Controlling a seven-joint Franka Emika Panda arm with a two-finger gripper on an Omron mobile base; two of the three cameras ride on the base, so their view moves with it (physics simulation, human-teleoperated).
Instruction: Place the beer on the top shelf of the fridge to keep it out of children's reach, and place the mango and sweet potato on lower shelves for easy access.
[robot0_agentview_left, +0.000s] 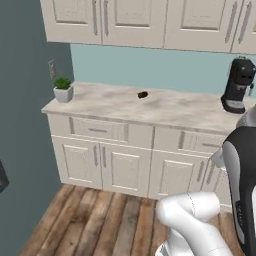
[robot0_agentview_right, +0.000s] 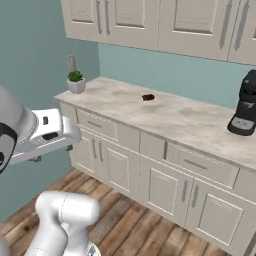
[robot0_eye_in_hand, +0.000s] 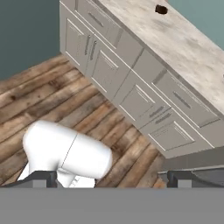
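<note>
A small dark brown lump, the sweet potato (robot0_agentview_left: 142, 94) (robot0_agentview_right: 148, 97), lies alone near the middle of the marble counter (robot0_agentview_left: 175, 112), towards the back wall. In the hand view the sweet potato (robot0_eye_in_hand: 161, 9) sits at the top edge, far from the fingers. My gripper (robot0_agentview_right: 52, 150) hangs over the wooden floor well in front of the counter's left end, open with nothing between its fingers. The two dark fingertips (robot0_eye_in_hand: 39, 177) stand wide apart at the bottom of the hand view.
A potted plant (robot0_agentview_left: 63, 89) stands at the counter's left corner, and a black coffee machine (robot0_agentview_left: 239, 85) at its right end. Beige drawers and doors (robot0_agentview_left: 102, 157) run below the counter, with upper cupboards (robot0_agentview_left: 130, 20) above. A teal-grey wall (robot0_agentview_left: 25, 125) closes the left side.
</note>
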